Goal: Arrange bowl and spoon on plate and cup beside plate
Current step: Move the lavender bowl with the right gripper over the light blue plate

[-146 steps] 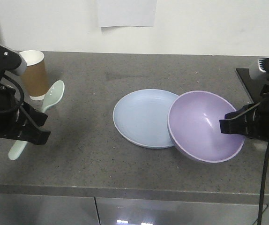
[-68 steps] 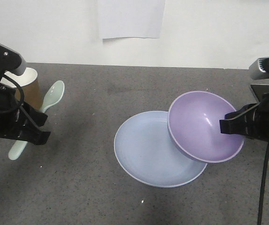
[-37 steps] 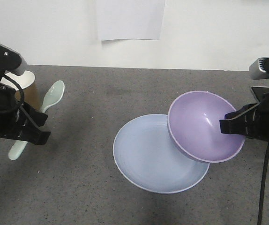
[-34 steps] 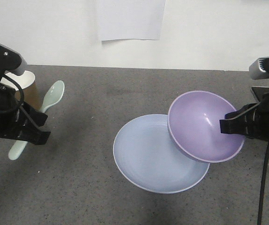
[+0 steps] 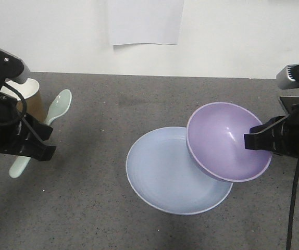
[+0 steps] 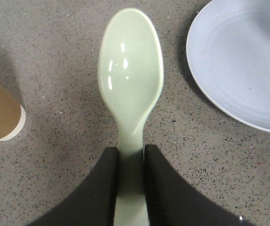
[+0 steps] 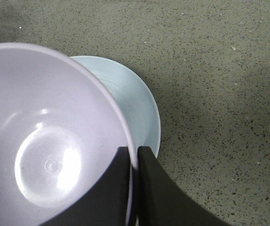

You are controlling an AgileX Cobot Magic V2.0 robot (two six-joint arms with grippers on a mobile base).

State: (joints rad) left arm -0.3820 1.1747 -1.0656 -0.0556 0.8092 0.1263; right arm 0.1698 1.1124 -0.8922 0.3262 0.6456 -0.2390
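The grey speckled desk (image 5: pixel 97 208) carries everything, and no part of the arrangement is finished.

The plate (image 5: pixel 160 177) lies flat just off centre of the front view, toward 5 o'clock, with nothing resting on it.

The bowl (image 5: pixel 222 140) is tipped, its opening turned toward the front camera, and covers the plate's rim at about 2 o'clock. The right hand (image 7: pixel 134 165) is closed tight over the bowl's wall at its 3 o'clock edge, one finger inside and one outside. I cannot tell whether the bowl's underside touches the plate.

The cup (image 5: pixel 34 104) stands upright far out at 9 o'clock, partly behind the left arm and well apart from the plate.

The spoon (image 5: pixel 58 107) is just beside the cup at its 3 o'clock. The left hand (image 6: pixel 130 162) pinches its handle, narrowed to the handle's width. Whether it is clear of the desk is unclear.

By my reading, the bowl is being placed first. Spoon and cup remain to be brought over.
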